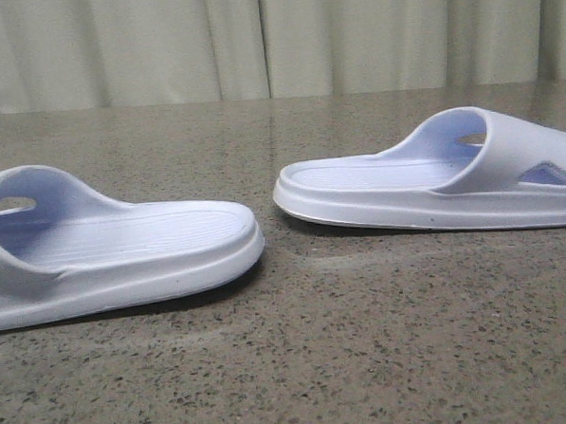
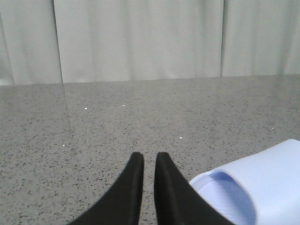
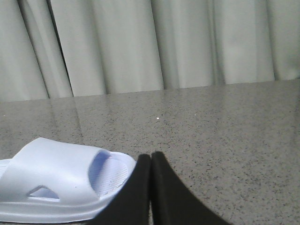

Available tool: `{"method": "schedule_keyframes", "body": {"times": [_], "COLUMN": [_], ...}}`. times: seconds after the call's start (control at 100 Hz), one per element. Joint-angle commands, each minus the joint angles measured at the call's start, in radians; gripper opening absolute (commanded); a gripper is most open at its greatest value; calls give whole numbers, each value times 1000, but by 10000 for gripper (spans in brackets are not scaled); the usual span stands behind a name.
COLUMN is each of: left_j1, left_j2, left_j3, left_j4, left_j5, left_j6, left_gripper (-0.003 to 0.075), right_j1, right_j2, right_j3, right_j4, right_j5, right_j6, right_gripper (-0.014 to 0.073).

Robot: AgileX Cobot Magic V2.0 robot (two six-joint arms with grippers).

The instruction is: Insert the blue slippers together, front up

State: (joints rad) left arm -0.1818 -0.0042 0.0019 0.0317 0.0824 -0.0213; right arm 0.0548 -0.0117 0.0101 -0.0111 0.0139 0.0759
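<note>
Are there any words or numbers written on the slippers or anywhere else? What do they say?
There are none that can be read in any view.
Left slipper: no words, only ribbed lines on the footbed.
Right slipper: no words, only ribs and a triangular cut-out in the strap.
Table: just dark speckles, no writing.
Curtain: plain, no print.
Left gripper and right gripper: plain black, no labels.

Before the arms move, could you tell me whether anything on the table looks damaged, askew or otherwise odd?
Nothing looks damaged or spilled. The left slipper and right slipper both sit sole-down on the speckled table, apart, heels facing each other across a gap and straps outward. Neither gripper holds anything.
</note>
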Motion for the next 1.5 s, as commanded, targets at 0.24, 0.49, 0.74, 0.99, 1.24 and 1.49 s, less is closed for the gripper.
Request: {"method": "schedule_keyframes", "body": {"times": [0.24,0.49,0.74,0.99,1.24,1.49], "left_j1": [-7,-7,-7,-7,-7,-7], "left_j2": [-29,-29,-29,-29,41,256], "left_j3": [8,8,8,-67,-281,-492], "left_j4": [-1,-10,-45,-207,-297,-334], "left_j5": [-100,-102,-152,-125,149,375], "left_j6": [-10,-10,-10,-10,-10,-12], "left_gripper": [16,16,15,15,15,15], "right_j1": [0,0,0,0,0,0], "right_j2": [-20,-20,-20,-18,7,173], "right_j3": [20,20,8,-125,-299,-476], "right_j4": [-10,-10,-10,-10,-10,-5], "right_j5": [-84,-90,-88,67,189,362], "right_j6": [-2,-2,-2,-2,-2,-2], "right_gripper": [-107,-107,-106,-106,-106,-94]}}
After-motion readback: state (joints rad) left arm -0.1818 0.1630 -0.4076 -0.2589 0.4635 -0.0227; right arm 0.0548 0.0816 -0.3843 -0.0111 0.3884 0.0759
